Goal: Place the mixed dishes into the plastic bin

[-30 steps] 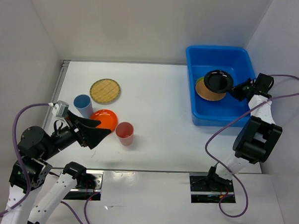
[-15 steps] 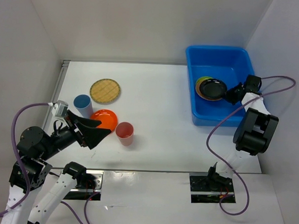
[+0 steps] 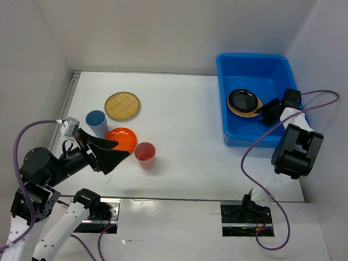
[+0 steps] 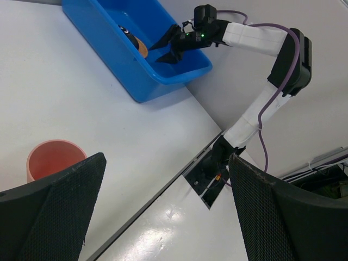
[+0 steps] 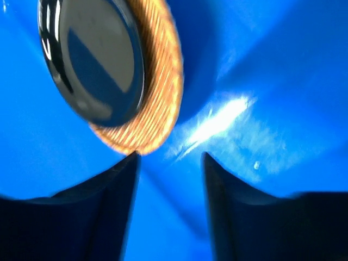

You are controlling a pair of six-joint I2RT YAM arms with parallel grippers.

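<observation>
1. Top view: bin (image 3: 237, 139) sits at the far-right corner of the table (image 3: 186, 125). Black plate (image 3: 245, 100) lies inside it on a tan plate (image 3: 244, 113). Not yet binned, all twd left edge: loose tan plate (image 3: 122, 106), blue cup (image 3: 96, 121), orange plate (image 3: 123, 138), pink cup (image 3: 145, 154). Approx. halfway at best. Wide bare stretch btwn them & bin.
2. Left wrist: left gripper (image 4: 166, 174) jaws wide apart, empty, above pink cup.
3. Right wrist: right gripper (image 5: 169, 160) fingers apart, holding nothing, low in bin beside the stack. Walls close, so I'd lift out first.
</observation>
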